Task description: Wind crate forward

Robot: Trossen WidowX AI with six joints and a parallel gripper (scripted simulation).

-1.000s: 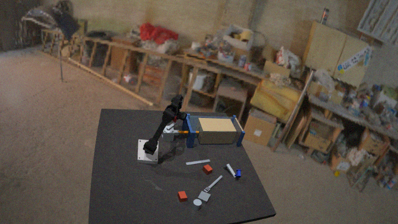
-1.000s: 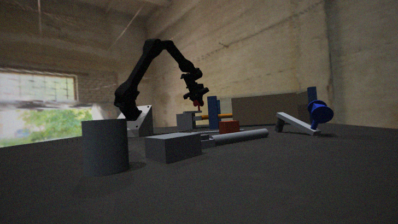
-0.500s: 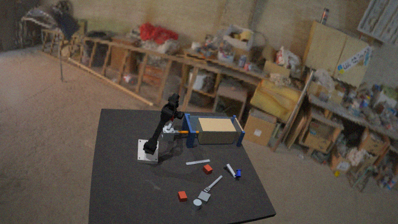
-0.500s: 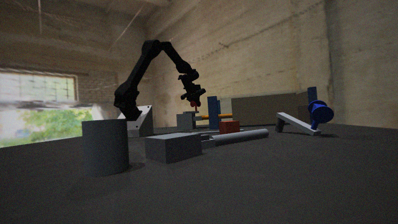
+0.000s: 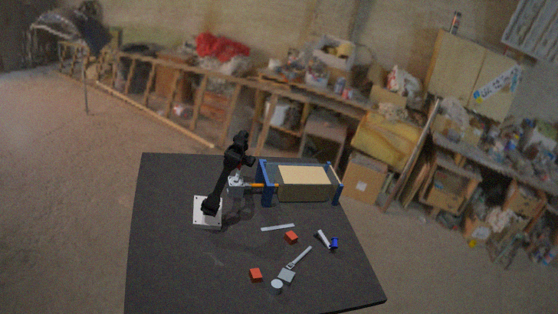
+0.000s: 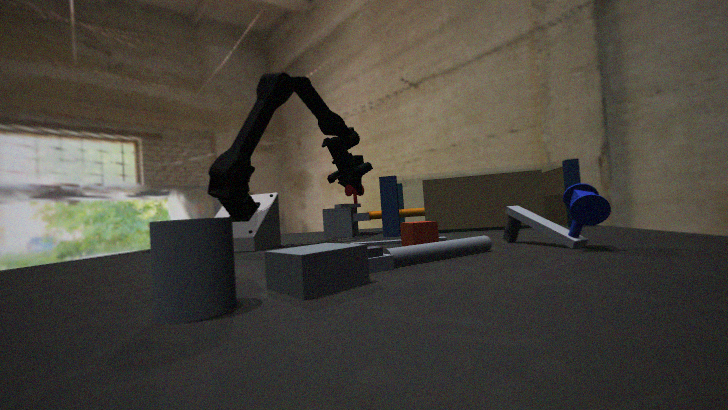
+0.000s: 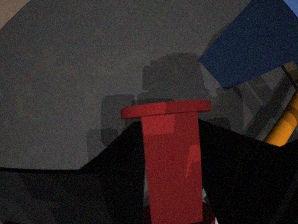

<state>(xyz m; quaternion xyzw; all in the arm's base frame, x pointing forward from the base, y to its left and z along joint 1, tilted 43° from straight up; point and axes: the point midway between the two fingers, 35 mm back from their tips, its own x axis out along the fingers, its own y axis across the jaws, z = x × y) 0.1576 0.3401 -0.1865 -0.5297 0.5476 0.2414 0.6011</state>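
My gripper [image 5: 239, 163] [image 6: 354, 187] is shut on the red grip of the winch handle [image 6: 355, 198] [image 7: 173, 170], above the grey winch [image 5: 235, 190] [image 6: 336, 223]. The handle's light arm lies across the top of the winch; its key is hidden. An orange strap [image 5: 255, 184] [image 6: 375, 214] [image 7: 283, 128] runs from the winch through the blue steel frame [image 5: 267, 195] [image 6: 390, 206] [image 7: 250, 47] to the crate [image 5: 304, 174] [image 6: 478, 201]. The crate sits flat inside the clear-panelled cubby. A gap with strap showing separates its front from the frame.
A blue-knobbed crank [image 5: 323, 238] [image 6: 547, 225], a flat bar [image 5: 277, 227], two red blocks [image 5: 290, 237] [image 5: 255, 275], a grey rod tool [image 5: 300, 256] [image 6: 440, 250], a grey block [image 5: 287, 275] [image 6: 333, 272] and a grey cylinder [image 5: 276, 287] [image 6: 193, 269] are on the bench.
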